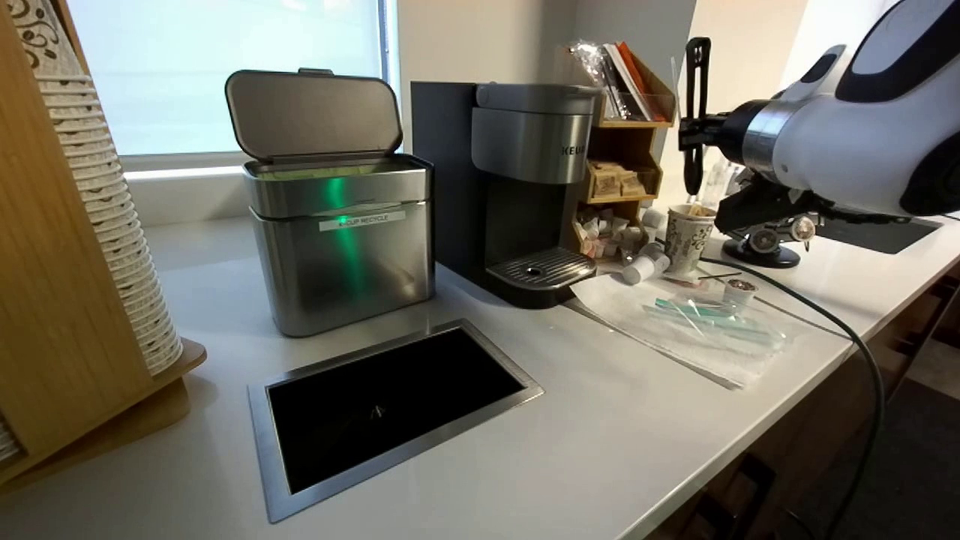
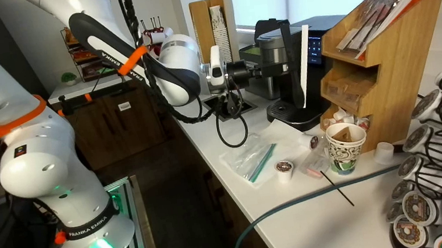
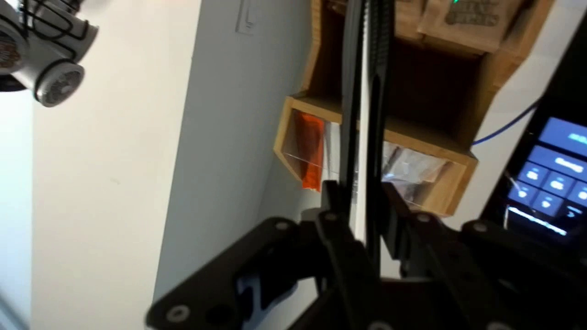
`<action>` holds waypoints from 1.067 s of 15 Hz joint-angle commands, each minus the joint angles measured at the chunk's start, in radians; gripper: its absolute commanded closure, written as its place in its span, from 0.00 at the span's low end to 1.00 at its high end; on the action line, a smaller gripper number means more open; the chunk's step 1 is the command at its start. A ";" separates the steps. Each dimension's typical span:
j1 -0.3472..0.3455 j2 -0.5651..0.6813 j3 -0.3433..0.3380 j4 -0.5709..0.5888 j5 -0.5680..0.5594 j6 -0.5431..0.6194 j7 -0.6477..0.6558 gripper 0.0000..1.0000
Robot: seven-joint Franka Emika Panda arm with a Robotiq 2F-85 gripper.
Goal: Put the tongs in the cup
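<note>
The tongs [image 2: 296,85] stand near-upright, clear of the counter [image 2: 301,232], higher than the cup [image 2: 344,157] and apart from it; whether they lie directly over its mouth cannot be told. The tool [image 3: 362,197] pinches them near mid-length, bearing on both sides. In the wrist view, a pale strip [image 3: 364,114] shows along the dark tongs; its nature is unclear. Handling, as judged: low mass, stiff lengthwise, springy across the width, possibly slippery and therefore liable to pivot if clamping force drops; breakage is unlikely. Recommended hold: at or above mid-length, squarely across both sides, leaving the lower portion free to enter the cup. Allow for the brown item [image 2: 344,135] inside the cup, which probably narrows the entry. Treat the cup as light, with thin, yielding walls; side contact at its rim may tip it.
</note>
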 commanded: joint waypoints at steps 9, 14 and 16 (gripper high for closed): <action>-0.076 0.032 -0.086 0.034 -0.009 -0.004 0.108 0.94; -0.094 0.098 -0.101 0.106 0.017 0.010 0.179 0.94; -0.101 0.131 -0.099 0.130 0.029 0.025 0.195 0.94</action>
